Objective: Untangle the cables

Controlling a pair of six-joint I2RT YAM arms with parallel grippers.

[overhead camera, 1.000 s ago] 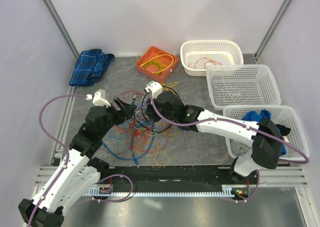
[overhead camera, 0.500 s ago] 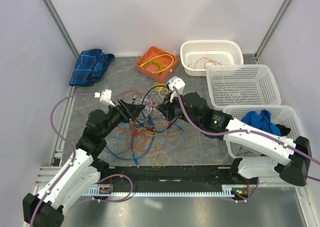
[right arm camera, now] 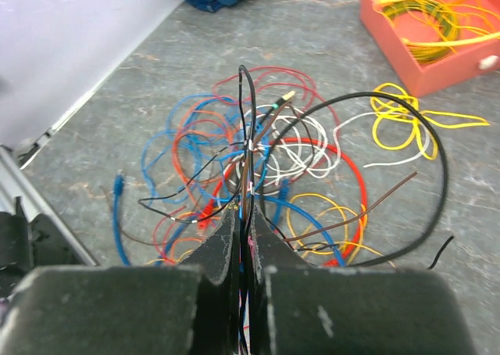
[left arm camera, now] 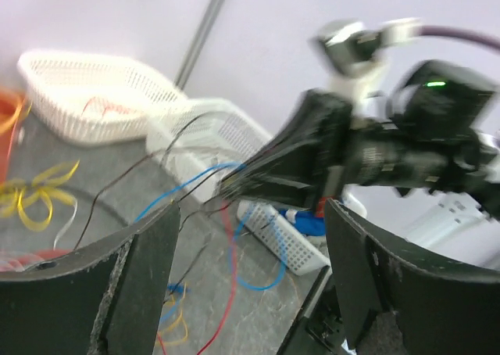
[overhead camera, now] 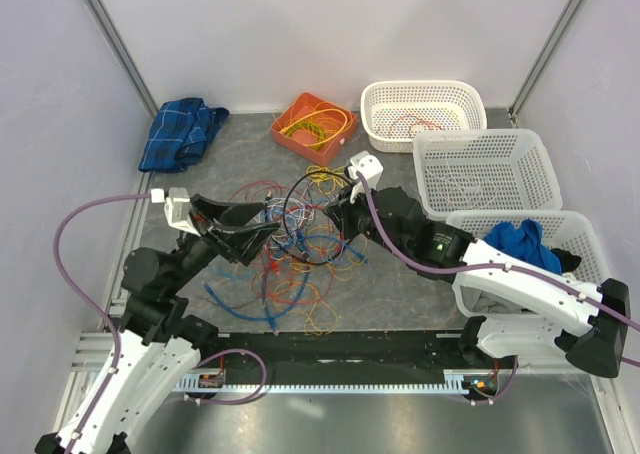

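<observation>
Black and brown strands are pinched tight between the closed fingers of the right gripper [right arm camera: 245,224]. They rise out of the cables [overhead camera: 290,259], which lie as 1 mixed heap of red, blue, yellow, white and black on the grey table [overhead camera: 400,294] between the 2 arms. The left gripper [overhead camera: 262,236] faces the right one across the heap, its fingers [left arm camera: 137,281] wide apart and clamped on nothing. Thin dark and blue wires cross the gap ahead of it; whether any touches a pad I cannot tell.

The step in hand looks like separating the lifted strands from the rest. To do it well, the left should close on only 1 wire, close to the right's pinch where the strands fan apart, not lower down where they knot. The 2 arms should then draw apart slowly and pause if the whole heap lifts. The pull is best kept away from the orange tray [overhead camera: 313,122], so the yellow coils in it are not snagged.
</observation>
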